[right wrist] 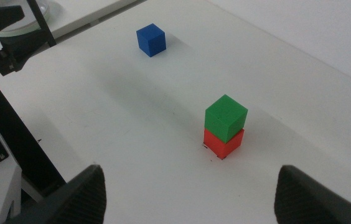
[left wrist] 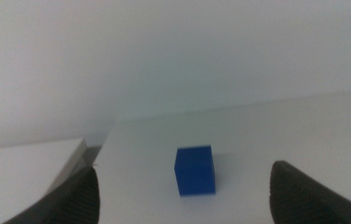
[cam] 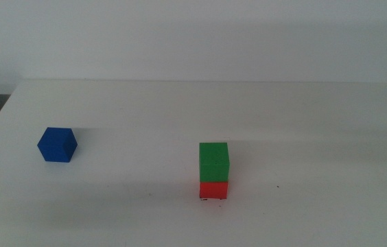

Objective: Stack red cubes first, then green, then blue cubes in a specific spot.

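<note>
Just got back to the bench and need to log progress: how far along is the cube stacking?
Done: the matte green cube sits on the matte red cube at the pen-marked spot. In hand: nothing; the left end effector is open, facing the dark blue cube. The right end effector is open and held back. Left: the blue cube on top.

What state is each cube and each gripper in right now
red cube: on the table, bottom of the stack.
green cube: on top of the red cube, turned slightly off square.
blue cube: alone on the table, not stacked.
left gripper: open, empty, facing the blue cube.
right gripper: open, empty, back from the stack.
</note>
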